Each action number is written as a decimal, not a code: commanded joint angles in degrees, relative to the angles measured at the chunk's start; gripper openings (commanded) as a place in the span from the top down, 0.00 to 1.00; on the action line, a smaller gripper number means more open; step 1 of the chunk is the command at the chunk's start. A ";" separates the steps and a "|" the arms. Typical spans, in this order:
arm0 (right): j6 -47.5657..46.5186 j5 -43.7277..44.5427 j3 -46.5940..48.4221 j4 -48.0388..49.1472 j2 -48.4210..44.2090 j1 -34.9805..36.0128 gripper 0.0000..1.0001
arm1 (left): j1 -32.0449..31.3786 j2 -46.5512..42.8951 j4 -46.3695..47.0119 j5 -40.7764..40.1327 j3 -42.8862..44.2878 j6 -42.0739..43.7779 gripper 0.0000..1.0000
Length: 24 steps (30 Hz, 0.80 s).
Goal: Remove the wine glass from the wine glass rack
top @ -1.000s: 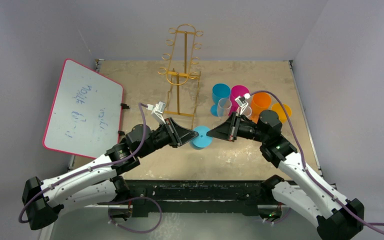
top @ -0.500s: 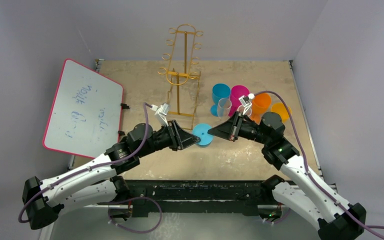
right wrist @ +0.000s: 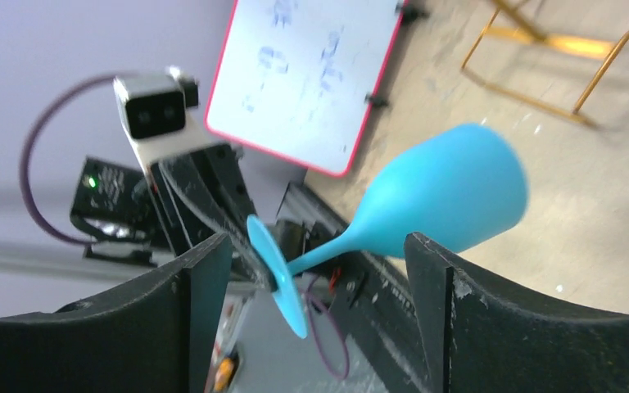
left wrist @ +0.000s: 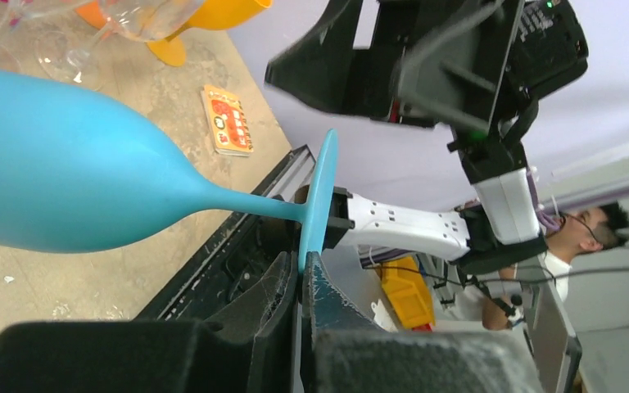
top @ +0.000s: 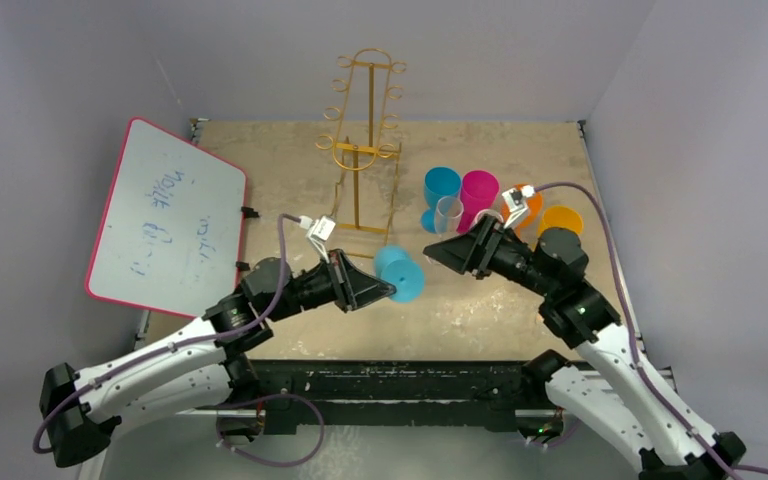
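we grip the thin round foot of the smooth matte-blue wine glass in our left gripper, held aloft before the gold wire wine glass rack, our right gripper spread wide nearby.

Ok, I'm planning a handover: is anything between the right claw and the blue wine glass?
Nothing visible. The right claw stands open, facing the blue wine glass across bare air. The left claw, shut on the rim of the glass's foot, sits on the opposite side, not in between.
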 commanded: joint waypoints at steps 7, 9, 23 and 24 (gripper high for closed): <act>-8.29 26.42 9.47 -15.55 -5.76 0.00 0.18 | -0.12 -12.46 -3.29 5.76 -3.76 21.08 1.00; -11.04 22.93 11.09 -17.04 -3.79 0.01 0.18 | -0.10 -13.00 -5.84 8.73 -2.75 26.34 1.00; -18.94 14.66 24.55 -20.14 11.86 -1.16 0.11 | -0.12 -14.90 -12.86 19.96 2.85 49.02 1.00; -19.46 16.31 24.78 -20.37 11.42 -1.13 0.10 | -0.13 -14.95 -14.99 19.94 3.75 50.62 1.00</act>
